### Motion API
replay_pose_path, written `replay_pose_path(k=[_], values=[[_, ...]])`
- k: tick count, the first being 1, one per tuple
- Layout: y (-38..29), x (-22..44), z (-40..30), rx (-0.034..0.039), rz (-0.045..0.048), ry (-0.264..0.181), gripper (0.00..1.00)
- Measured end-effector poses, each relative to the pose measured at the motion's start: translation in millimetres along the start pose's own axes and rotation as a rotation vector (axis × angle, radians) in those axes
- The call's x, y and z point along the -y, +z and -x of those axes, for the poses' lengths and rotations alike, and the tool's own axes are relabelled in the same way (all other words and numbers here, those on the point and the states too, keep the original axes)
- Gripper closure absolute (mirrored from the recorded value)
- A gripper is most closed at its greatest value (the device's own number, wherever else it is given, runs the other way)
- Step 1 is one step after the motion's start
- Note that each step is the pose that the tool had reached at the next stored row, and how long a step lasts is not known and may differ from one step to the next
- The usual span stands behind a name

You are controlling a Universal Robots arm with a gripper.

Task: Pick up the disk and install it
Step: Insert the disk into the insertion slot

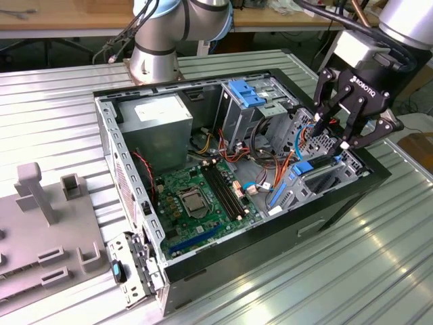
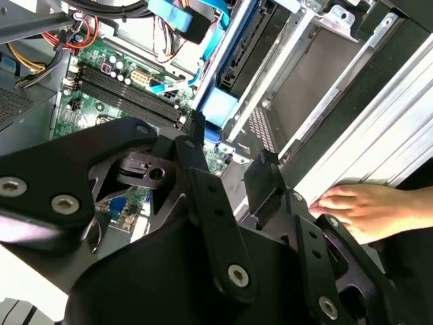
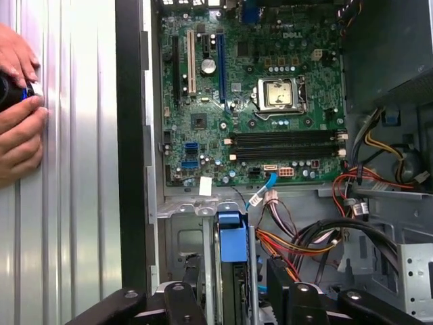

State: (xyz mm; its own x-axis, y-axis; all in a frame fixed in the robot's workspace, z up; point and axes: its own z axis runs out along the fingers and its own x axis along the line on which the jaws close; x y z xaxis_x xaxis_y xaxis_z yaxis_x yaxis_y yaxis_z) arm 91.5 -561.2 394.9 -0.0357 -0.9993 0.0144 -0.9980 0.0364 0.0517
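Exterior view: my gripper (image 1: 331, 133) hangs half open and empty over the drive cage, just off the motherboard's (image 1: 203, 196) edge. First wrist view: the disk (image 3: 232, 247) stands on edge directly below, between my fingers (image 3: 180, 306). Its long axis points at the motherboard, blue end tab nearest it. Jaws look set across its thin side.

The robot arm (image 1: 172, 27) is cut off at the exterior view's top edge. The disk (image 1: 316, 177) sits mostly sunk inside the computer case (image 1: 270, 238). In the first wrist view a person's hand (image 3: 19, 135) runs off the edge, clutching something dark.
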Motion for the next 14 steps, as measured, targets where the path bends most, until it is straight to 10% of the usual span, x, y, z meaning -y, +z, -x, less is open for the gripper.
replay_pose_path(k=[9,14], values=[[-7.4,0.1,0.2,0.0001,0.0,0.0,0.51],[-7.8,0.1,0.2,0.0,-0.0001,0.0,0.88]])
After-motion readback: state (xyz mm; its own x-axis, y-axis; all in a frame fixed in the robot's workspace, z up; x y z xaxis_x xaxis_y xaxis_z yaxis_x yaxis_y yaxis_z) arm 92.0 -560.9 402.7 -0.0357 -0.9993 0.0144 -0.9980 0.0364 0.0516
